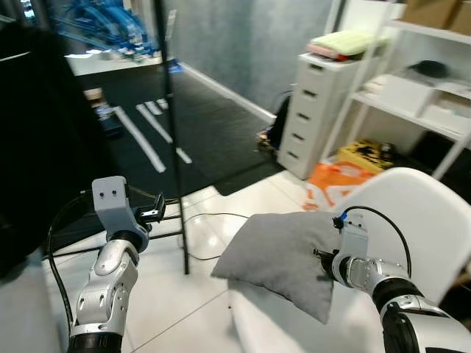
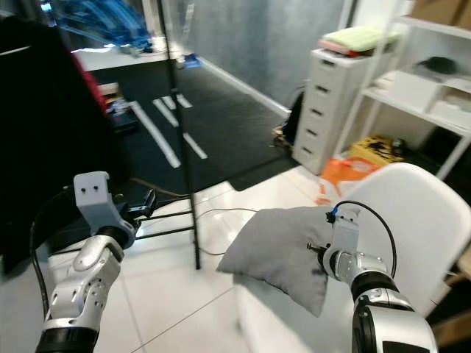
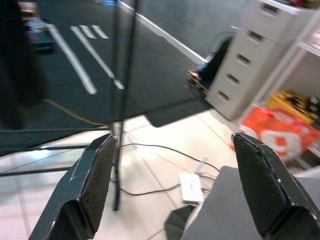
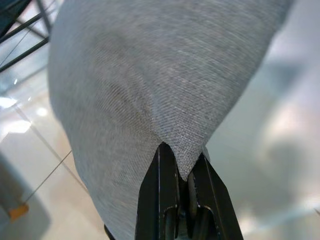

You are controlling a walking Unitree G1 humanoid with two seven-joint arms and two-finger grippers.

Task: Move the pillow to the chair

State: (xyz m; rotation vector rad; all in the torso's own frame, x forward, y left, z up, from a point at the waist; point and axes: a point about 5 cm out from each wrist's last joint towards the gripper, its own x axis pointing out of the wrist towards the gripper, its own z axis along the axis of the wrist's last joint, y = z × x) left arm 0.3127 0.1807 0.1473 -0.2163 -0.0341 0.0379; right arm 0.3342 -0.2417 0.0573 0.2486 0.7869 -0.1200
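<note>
Grey fabric pillow (image 1: pixel 283 254): lying over white moulded chair (image 1: pixel 430 213), right gripper (image 4: pixel 182 172) pinching its edge. Left gripper (image 3: pixel 182 190) hovering, fingers spread wide.

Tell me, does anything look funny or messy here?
Yes. The grey pillow hangs crooked over the white chair's seat edge, pinched at one side by the right gripper. An orange bag lies crumpled on the floor by the white drawers.
</note>
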